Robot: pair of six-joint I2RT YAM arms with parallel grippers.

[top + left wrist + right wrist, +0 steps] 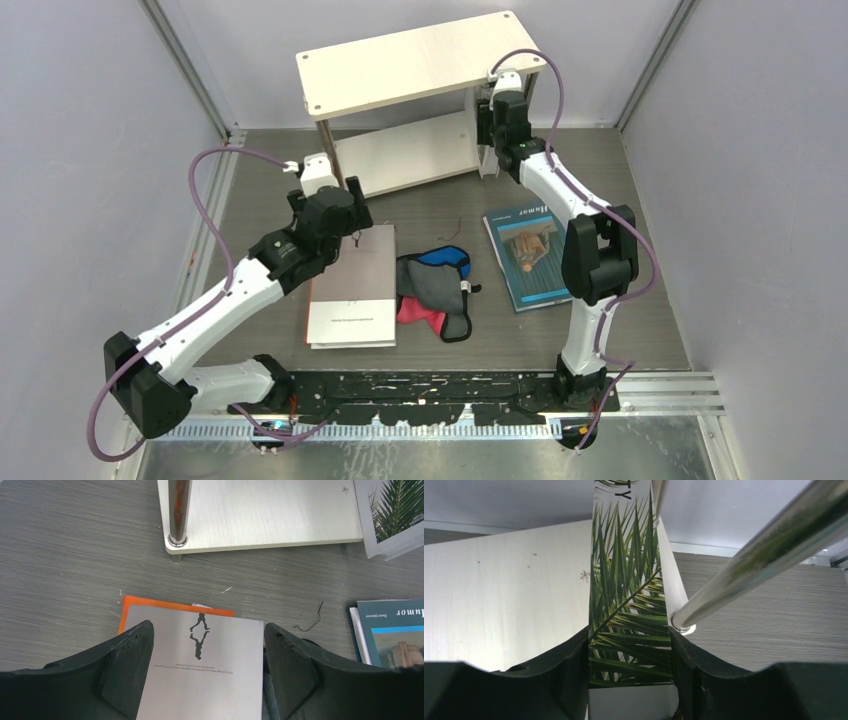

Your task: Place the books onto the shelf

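Note:
The shelf (420, 60) stands at the back, its lower board (265, 515) resting on the table. My right gripper (630, 650) is around the spine of the thick white plant-cover book (629, 605), which stands upright at the shelf's right end beside a silver post (764, 560). My left gripper (208, 629) hangs open over a grey-covered book (210, 680), one finger on each side of it. That book lies on an orange one (150, 602). The teal "Humor" book (530, 255) lies flat on the right.
A blue, grey and pink cloth bundle (435, 290) lies between the grey book and the teal book. A shelf post (178, 510) stands just beyond the left gripper. Grey walls enclose the table on three sides.

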